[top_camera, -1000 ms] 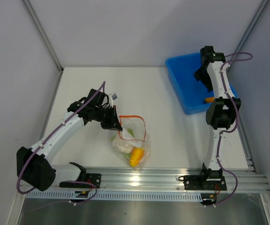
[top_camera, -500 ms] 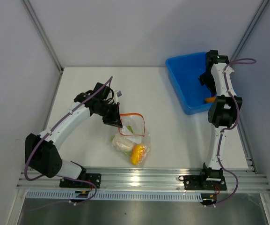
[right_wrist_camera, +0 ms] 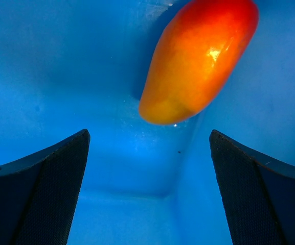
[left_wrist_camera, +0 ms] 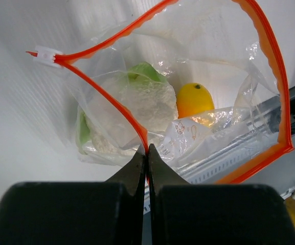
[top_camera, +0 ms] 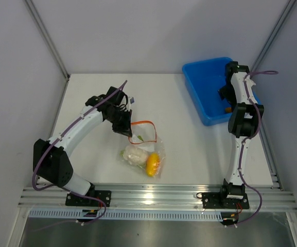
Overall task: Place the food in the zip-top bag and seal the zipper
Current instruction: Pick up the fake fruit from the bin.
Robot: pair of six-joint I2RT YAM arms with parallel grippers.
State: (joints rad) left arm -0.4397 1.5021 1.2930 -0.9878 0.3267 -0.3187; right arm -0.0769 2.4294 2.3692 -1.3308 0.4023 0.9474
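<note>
Your left gripper [left_wrist_camera: 147, 151] has its fingers pressed together on the zipper [left_wrist_camera: 268, 56], pinching one lip of the strip partway along; the bag [top_camera: 157, 147] lies on the table [top_camera: 189, 144] in front of the left arm, well apart from the bin [top_camera: 202, 82]; its long axis runs from the far side toward the near rail, leaning slightly right, with the mouth at the far end toward your gripper and the closed bottom near the rail; the mouth stands open as a wide orange loop, and a small white slider [left_wrist_camera: 47, 55] sits at one end of the strip; inside, the cauliflower [left_wrist_camera: 137, 104] lies on the left and the yellow piece [left_wrist_camera: 194, 99] just beside it on the right. Your right gripper [right_wrist_camera: 148, 135] is down in the bin with its fingers spread wide and nothing between them; the red-orange piece [right_wrist_camera: 201, 56] lies on the bin floor just ahead of the fingertips, untouched; in the wrist view its long axis slants from upper right to lower left, red at the upper end and yellower at the lower end.
</note>
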